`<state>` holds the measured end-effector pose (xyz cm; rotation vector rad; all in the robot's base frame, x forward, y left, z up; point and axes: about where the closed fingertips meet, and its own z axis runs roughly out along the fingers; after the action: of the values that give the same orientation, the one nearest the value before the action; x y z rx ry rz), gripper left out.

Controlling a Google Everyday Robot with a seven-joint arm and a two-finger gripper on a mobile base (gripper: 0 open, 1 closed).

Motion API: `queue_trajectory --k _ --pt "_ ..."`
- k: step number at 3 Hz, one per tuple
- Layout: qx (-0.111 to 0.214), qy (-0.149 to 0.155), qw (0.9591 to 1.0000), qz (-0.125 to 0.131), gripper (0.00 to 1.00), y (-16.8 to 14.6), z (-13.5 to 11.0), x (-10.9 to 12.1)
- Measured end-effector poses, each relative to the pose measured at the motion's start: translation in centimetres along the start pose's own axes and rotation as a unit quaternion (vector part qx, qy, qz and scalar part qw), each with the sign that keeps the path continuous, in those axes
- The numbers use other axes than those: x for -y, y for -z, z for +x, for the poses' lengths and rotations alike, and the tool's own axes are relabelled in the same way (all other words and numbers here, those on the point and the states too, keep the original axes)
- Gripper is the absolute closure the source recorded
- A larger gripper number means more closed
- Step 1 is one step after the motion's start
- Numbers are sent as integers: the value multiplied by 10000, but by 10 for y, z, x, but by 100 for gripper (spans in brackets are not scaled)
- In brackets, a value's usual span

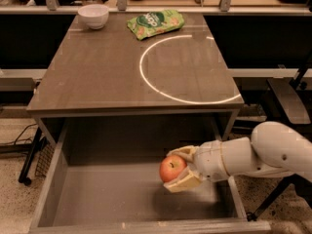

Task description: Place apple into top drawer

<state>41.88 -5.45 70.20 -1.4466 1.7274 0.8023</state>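
Observation:
The orange-red apple [172, 168] is held between the cream fingers of my gripper [180, 168], which is shut on it. The white arm reaches in from the right. The apple hangs inside the open top drawer [97, 189], above its grey-brown bottom, right of the middle. A shadow lies on the drawer floor beneath it. The drawer is pulled out under the table's front edge and holds nothing else that I can see.
The brown table top [97, 72] carries a white bowl [93, 15] at the back left, a green snack bag [155, 22] at the back middle, and a white ring mark [187, 67]. A railing runs behind the table. A dark stand [287, 101] is at the right.

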Motion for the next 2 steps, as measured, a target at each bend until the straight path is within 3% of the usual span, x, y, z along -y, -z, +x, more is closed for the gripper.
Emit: queue_trajectory --k 2 --pt "423 13 9991 -63 100 -57 8 6"
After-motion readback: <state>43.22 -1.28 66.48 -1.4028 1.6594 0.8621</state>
